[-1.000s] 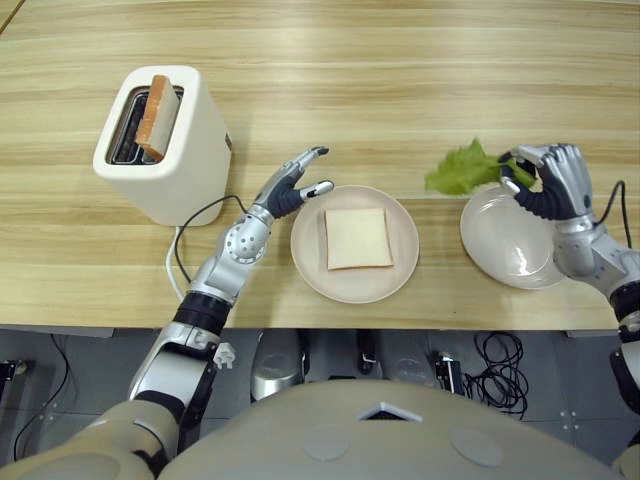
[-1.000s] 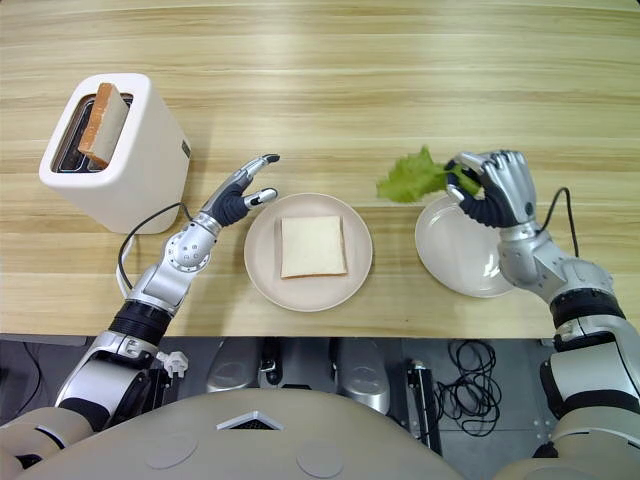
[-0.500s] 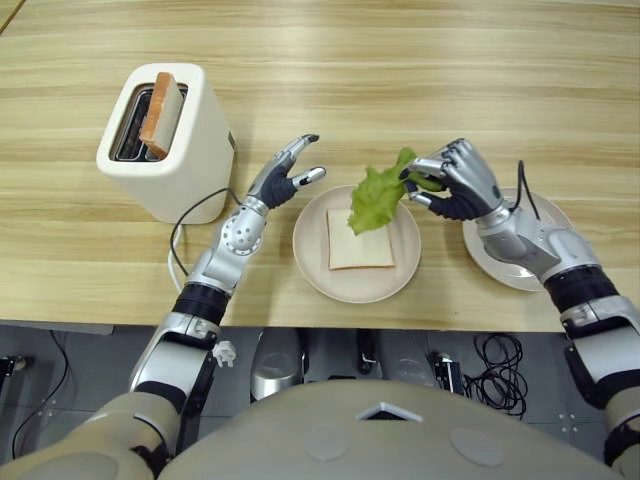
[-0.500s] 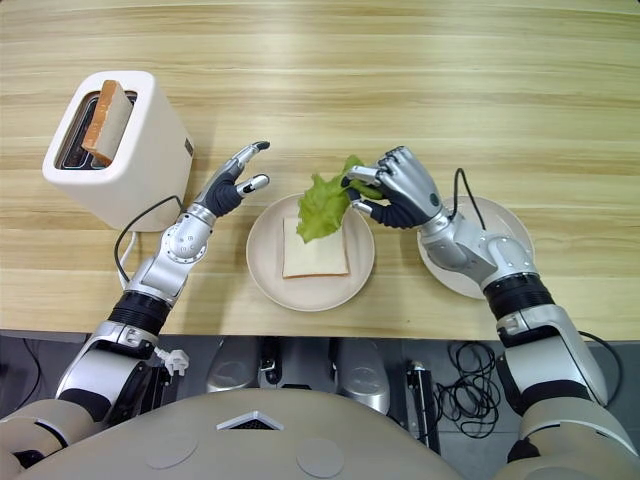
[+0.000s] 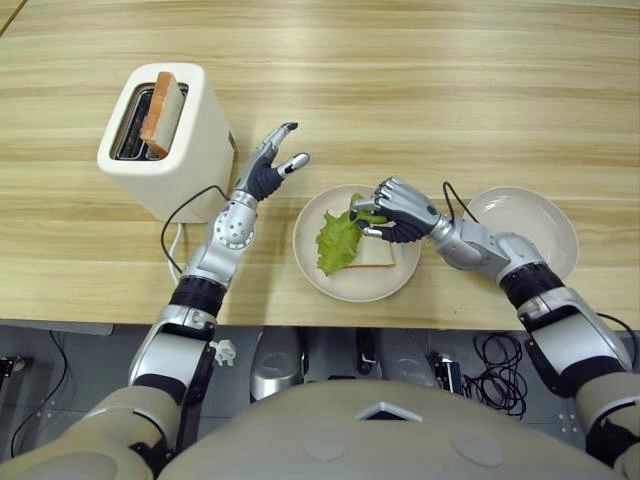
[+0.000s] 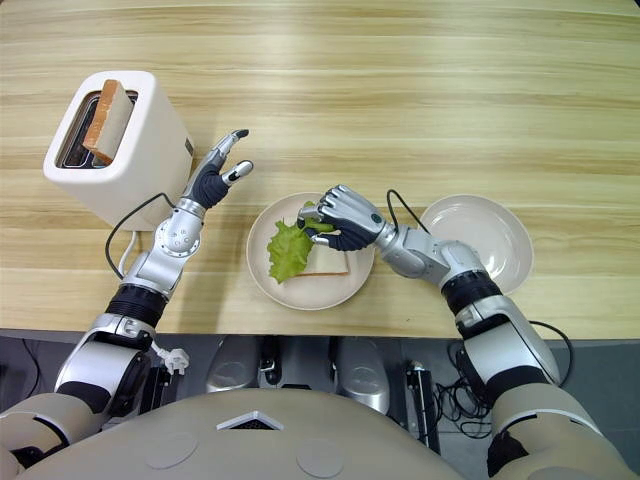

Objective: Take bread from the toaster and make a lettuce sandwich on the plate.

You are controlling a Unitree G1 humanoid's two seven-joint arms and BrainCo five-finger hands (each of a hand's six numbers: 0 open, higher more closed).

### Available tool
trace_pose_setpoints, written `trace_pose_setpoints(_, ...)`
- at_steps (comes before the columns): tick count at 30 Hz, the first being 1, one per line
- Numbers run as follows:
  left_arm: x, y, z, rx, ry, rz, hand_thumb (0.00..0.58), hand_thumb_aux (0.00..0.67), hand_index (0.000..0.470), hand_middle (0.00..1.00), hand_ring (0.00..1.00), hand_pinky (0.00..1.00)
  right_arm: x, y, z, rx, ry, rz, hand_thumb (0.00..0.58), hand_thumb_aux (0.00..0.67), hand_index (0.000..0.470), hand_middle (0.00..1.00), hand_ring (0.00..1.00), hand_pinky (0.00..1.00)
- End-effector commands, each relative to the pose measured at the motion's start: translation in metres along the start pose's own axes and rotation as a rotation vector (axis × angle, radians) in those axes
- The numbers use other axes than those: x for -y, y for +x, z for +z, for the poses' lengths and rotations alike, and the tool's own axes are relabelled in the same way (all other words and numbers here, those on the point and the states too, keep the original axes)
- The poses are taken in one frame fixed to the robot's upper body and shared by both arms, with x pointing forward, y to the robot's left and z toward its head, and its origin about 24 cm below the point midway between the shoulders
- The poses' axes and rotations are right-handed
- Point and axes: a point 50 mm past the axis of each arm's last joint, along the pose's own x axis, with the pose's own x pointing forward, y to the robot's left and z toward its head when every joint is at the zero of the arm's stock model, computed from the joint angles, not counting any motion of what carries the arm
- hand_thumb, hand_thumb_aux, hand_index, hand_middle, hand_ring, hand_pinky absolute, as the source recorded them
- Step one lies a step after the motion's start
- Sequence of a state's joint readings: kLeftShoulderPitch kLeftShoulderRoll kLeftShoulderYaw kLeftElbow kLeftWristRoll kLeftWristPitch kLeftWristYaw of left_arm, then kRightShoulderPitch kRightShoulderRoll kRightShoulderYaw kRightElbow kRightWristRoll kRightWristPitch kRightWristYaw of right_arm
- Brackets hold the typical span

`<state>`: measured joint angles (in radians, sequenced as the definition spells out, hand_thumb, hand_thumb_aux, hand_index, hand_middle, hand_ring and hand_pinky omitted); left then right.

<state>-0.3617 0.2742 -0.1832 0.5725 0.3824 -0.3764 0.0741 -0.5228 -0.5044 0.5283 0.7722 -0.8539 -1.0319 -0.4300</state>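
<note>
Right hand (image 5: pixel 397 208) is clamped on the stem of the lettuce (image 5: pixel 338 241), the leaf drooping over the left edge of the bread slice (image 5: pixel 377 258) on the plate (image 5: pixel 352 294). Release now and I reckon it settles on the bread. Left hand (image 5: pixel 268 172), fingers spread and empty, hovers beside the toaster (image 5: pixel 190 160), where the second slice (image 5: pixel 160 112) stands.

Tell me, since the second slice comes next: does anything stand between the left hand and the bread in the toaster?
Nothing visible does: the left hand is open beside the toaster, whose bread slice sticks up uncovered.
</note>
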Motion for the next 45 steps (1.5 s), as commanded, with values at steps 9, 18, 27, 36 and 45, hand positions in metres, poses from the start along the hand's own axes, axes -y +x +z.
trace_pose_setpoints(9, 0.002, 0.000, -0.006, -0.018, 0.006, -0.022, 0.000, 0.000, 0.000, 0.00, 0.00, 0.00, -0.002, -0.009, -0.018, -0.090, -0.051, 0.101, 0.580, 0.670, 0.460, 1.00, 1.00, 1.00)
trace_pose_setpoints(18, 0.003, 0.001, -0.009, -0.028, 0.003, -0.030, 0.000, 0.000, 0.000, 0.00, 0.00, 0.00, 0.000, -0.014, -0.021, -0.125, -0.036, 0.093, 0.000, 0.000, 0.000, 0.00, 0.00, 0.00)
trace_pose_setpoints(27, 0.001, 0.001, -0.009, -0.016, 0.008, -0.021, 0.000, 0.000, 0.000, 0.00, 0.00, 0.00, 0.027, -0.012, -0.026, -0.133, -0.103, 0.006, 0.000, 0.000, 0.000, 0.00, 0.00, 0.00)
trace_pose_setpoints(36, -0.048, -0.011, 0.049, 0.241, 0.242, 0.176, 0.000, 0.000, 0.000, 0.00, 0.00, 0.00, 0.067, -0.014, -0.029, -0.156, -0.184, -0.173, 0.000, 0.000, 0.000, 0.00, 0.00, 0.00)
trace_pose_setpoints(45, -0.125, -0.041, 0.076, 0.224, 0.579, 0.479, 0.000, 0.000, 0.000, 0.00, 0.00, 0.00, 0.066, -0.027, -0.027, -0.212, -0.115, -0.334, 0.000, 0.000, 0.000, 0.00, 0.00, 0.00)
